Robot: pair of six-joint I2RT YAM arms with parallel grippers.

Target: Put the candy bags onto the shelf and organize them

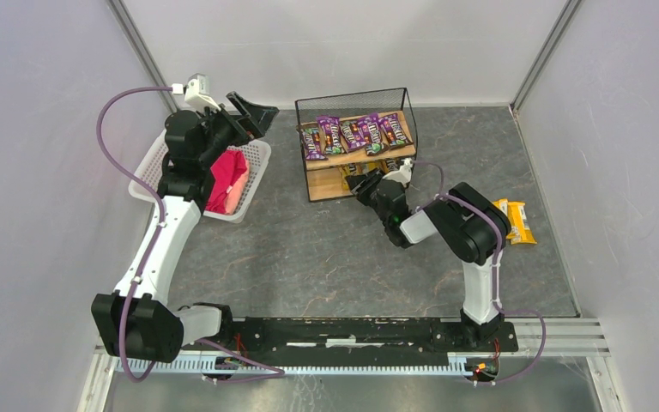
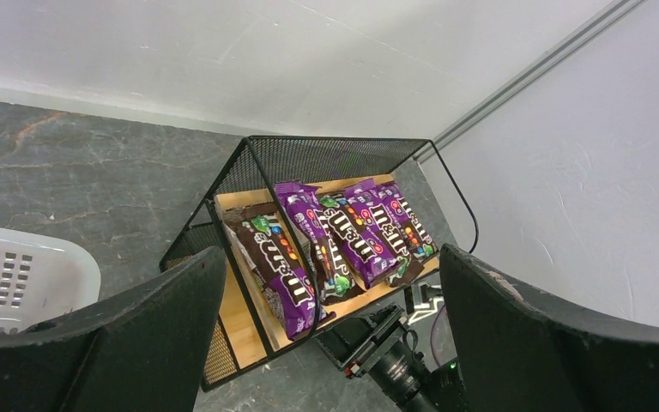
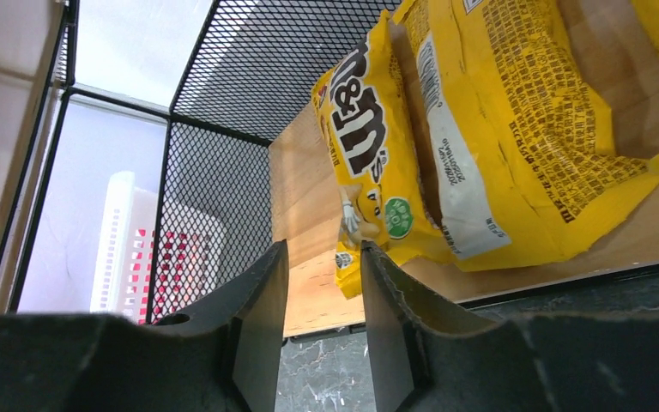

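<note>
Gray stone-look desk (image 1: 309,257) with plain white walls around it. The shelf (image 1: 408,129) stands in the middle of the far edge. Purple candy bags (image 1: 356,133) lie side by side on its top board, leaning over each other a little. Yellow candy bags (image 3: 369,146) lie on the bottom board.

The right gripper (image 3: 323,253) is at the front of the bottom board, low down by the desk. Its fingers are close together with only a thin gap, and nothing is in the gap. The corner of one yellow bag is just past the fingertips, right by one of them.

The left gripper (image 1: 253,113) hangs in the air near the far left corner, to the left of the shelf. Its fingers are spread wide and hold nothing. It looks down at the purple bags from well apart.

More yellow bags (image 1: 517,221) lie on the desk by the right edge. A white basket (image 1: 257,159) with a pink-red bundle (image 1: 227,180) sits under the left arm.
</note>
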